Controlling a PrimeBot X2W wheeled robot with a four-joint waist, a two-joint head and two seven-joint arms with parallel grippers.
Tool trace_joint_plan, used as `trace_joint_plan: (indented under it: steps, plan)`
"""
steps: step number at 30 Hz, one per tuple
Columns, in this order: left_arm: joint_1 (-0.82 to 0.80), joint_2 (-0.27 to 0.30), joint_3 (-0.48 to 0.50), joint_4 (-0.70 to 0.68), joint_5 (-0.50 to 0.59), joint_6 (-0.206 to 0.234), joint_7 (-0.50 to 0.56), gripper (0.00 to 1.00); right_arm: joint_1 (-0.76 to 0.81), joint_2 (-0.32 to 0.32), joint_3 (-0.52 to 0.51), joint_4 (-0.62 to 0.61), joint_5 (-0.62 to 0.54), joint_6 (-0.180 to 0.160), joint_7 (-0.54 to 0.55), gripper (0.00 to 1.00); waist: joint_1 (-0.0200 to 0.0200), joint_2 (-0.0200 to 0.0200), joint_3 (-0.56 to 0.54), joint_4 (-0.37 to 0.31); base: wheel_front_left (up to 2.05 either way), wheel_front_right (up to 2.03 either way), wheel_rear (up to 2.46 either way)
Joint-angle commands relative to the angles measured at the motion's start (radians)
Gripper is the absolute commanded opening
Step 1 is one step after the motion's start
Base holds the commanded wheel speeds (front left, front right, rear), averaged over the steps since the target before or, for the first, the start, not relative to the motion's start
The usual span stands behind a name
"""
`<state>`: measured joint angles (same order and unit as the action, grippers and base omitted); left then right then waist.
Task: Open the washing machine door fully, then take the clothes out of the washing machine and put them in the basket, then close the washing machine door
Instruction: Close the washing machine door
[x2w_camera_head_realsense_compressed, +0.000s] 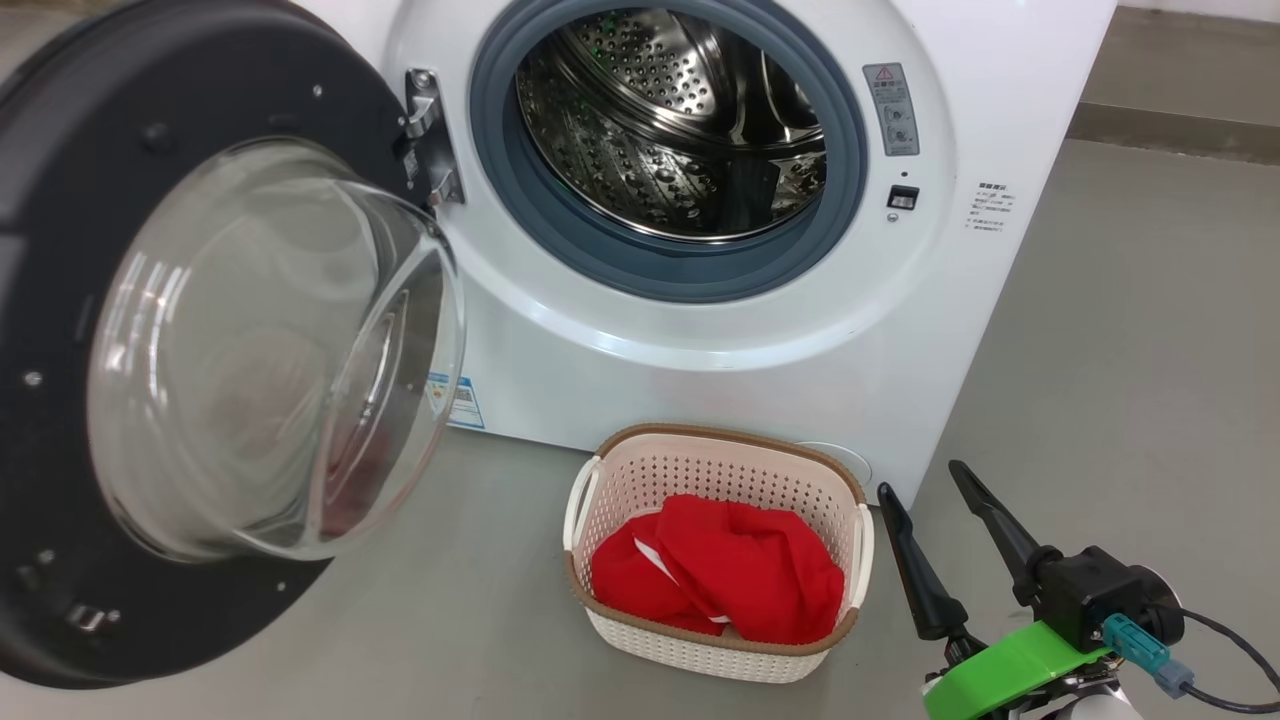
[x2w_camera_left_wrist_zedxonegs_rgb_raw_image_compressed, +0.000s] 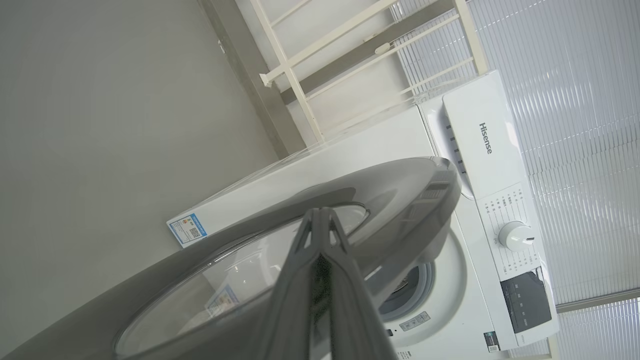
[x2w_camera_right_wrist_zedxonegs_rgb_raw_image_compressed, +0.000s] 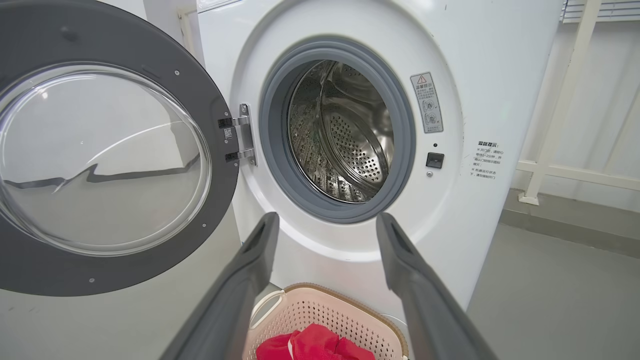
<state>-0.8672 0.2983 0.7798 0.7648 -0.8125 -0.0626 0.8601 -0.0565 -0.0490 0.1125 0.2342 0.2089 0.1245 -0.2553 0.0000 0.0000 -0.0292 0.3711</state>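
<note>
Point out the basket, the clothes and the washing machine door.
basket (x2w_camera_head_realsense_compressed: 720, 475), head view, on its perforated back wall.
clothes (x2w_camera_head_realsense_compressed: 740, 575), head view, middle of the red fabric.
washing machine door (x2w_camera_head_realsense_compressed: 60, 200), head view, on its black rim.

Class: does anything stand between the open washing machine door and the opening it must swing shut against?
Nothing visible does: nothing hangs over the grey ring. The basket with the clothes sits on the floor below the opening, the open right gripper to its right; whether the washing machine door clears it is unclear.
</note>
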Motion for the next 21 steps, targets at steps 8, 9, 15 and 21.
trace_joint_plan:
  steps: [8,9,15,21]
  plan:
    - [0.112,-0.094,0.012,-0.192,-0.094,-0.030,0.124,0.00,-0.018,-0.001,0.019,-0.026,0.016,0.006,-0.006,1.00,0.0000,0.0000,0.004,0.016,0.00,0.00,0.00]
    - [0.122,-0.108,0.012,-0.212,-0.102,-0.031,0.133,0.00,-0.018,-0.001,0.018,-0.026,0.016,0.006,-0.006,1.00,0.0000,0.0000,0.005,0.018,0.00,0.00,0.00]
    - [0.175,-0.179,0.004,-0.316,-0.131,-0.035,0.168,0.00,-0.017,-0.001,0.017,-0.026,0.019,0.006,-0.006,1.00,0.0000,0.0000,0.008,0.026,0.00,0.00,0.00]
    - [0.208,-0.231,-0.006,-0.397,-0.192,-0.029,0.195,0.00,-0.022,-0.001,0.020,-0.024,0.024,0.006,-0.006,1.00,0.0000,0.0000,0.012,0.029,0.00,0.00,0.00]
